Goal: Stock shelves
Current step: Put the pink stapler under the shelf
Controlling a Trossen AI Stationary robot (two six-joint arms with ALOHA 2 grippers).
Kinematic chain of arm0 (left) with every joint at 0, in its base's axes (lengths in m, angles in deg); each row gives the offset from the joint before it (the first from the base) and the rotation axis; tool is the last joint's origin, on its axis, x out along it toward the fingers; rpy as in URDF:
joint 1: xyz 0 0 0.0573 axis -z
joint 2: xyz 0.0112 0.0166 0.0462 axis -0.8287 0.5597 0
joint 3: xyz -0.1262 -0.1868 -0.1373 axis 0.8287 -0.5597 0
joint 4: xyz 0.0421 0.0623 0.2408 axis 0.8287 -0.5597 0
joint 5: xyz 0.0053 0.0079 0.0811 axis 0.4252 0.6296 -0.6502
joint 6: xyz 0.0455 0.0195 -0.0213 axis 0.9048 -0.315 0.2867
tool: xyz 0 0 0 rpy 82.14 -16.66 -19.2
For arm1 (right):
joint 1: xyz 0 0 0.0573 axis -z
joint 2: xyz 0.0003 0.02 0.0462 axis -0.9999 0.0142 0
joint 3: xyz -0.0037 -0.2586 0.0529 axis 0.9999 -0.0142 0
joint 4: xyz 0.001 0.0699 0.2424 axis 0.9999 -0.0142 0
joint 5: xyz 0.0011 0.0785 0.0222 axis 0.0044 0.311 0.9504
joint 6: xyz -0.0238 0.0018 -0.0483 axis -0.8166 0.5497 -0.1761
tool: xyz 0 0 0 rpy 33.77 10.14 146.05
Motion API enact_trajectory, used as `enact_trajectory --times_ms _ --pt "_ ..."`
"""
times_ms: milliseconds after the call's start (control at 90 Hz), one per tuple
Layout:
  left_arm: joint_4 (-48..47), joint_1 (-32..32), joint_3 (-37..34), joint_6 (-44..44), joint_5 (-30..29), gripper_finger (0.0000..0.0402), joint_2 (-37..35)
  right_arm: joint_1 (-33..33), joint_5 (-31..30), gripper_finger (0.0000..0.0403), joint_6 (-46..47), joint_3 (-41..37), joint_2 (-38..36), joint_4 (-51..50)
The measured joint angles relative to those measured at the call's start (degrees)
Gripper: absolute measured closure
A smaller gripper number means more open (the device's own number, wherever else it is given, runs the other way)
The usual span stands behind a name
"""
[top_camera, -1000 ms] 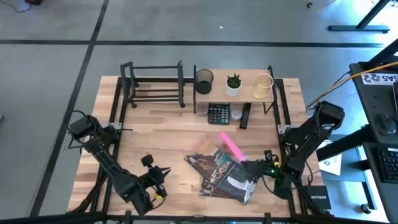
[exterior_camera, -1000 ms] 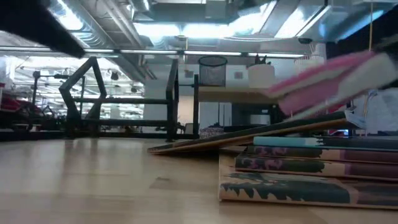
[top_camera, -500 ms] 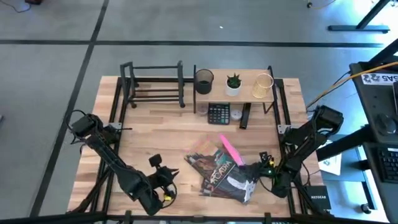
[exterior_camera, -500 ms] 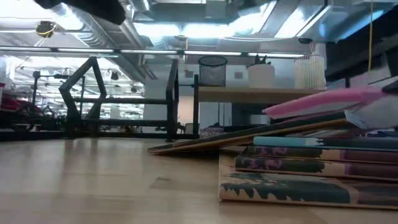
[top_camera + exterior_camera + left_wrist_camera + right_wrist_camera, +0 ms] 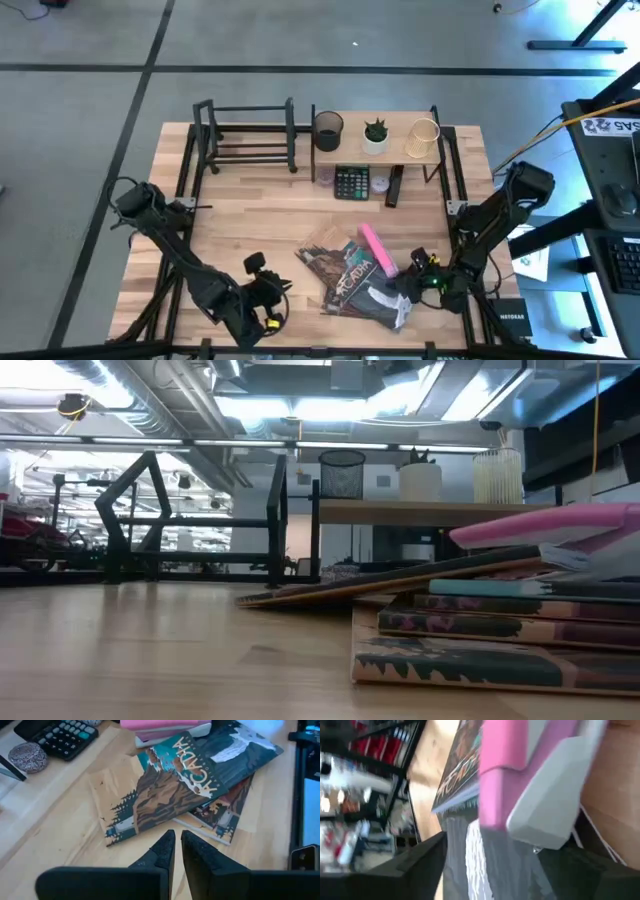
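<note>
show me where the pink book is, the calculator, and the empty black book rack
pink book (image 5: 377,250), high view, middle of its pink cover atop the pile.
calculator (image 5: 351,182), high view, centre of its keypad.
black book rack (image 5: 247,150), high view, on the bars between its two end frames.

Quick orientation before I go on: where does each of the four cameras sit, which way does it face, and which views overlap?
High: overhead, straight down; both arms, book pile, shelf, rack.
Low: tabletop height, level across; no arm visible.
Left wrist: over left gripper, fingers shut, facing pile.
Right wrist: right gripper against pink book.
Shared: pink book appears in all four.
</note>
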Motion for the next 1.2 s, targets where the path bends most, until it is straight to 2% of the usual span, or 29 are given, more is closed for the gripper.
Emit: enact_trajectory --times_ms 122,178,289,389,478,589,656,756,889,989,1200 --pt "-0.3 -2.5 0.0 1.5 2.6 0.0385 -0.3 0.4 0.7 0.0089 -4.7 0.0 0.0 0.3" --pt "-0.2 -3.4 0.0 2.3 3.0 0.0385 -0.4 0.8 2.9 0.0088 -7.3 0.1 -0.5 -1.1" --pt "0.0 -5.3 0.0 5.2 4.0 0.0385 -0.6 2.4 10.8 0.0088 -9.8 1.7 -2.1 -7.3" --pt "0.1 -7.0 0.0 9.8 4.0 0.0385 -0.6 4.0 20.2 0.0088 -10.0 4.4 -4.4 -14.5" --pt "0.1 -8.7 0.0 14.2 3.8 0.0385 -0.7 5.2 27.6 0.0087 -11.1 9.2 -6.1 -26.9" --pt "0.1 -10.8 0.0 17.8 3.7 0.0385 -0.7 5.7 33.3 0.0092 -11.9 17.9 -6.3 -53.0" --pt "0.1 -11.8 0.0 19.6 3.7 0.0385 -0.7 5.6 33.2 0.0098 -12.2 23.3 -6.0 -66.4" --pt "0.1 -12.8 0.0 21.0 3.6 0.0385 -0.8 5.6 31.5 0.0106 -13.5 28.1 -5.8 -76.3" --pt "0.0 -13.2 0.0 21.5 2.3 0.0385 -0.8 5.6 29.2 0.0109 -26.6 28.4 -5.5 -72.0" --pt "-0.1 -13.1 -0.2 21.6 1.1 0.0385 -0.8 5.7 28.9 0.0109 -34.3 27.3 -3.4 -72.6" --pt "-0.6 -12.6 -0.3 22.9 0.6 0.0385 -0.8 5.8 26.5 0.011 -34.9 27.0 2.6 -81.0"
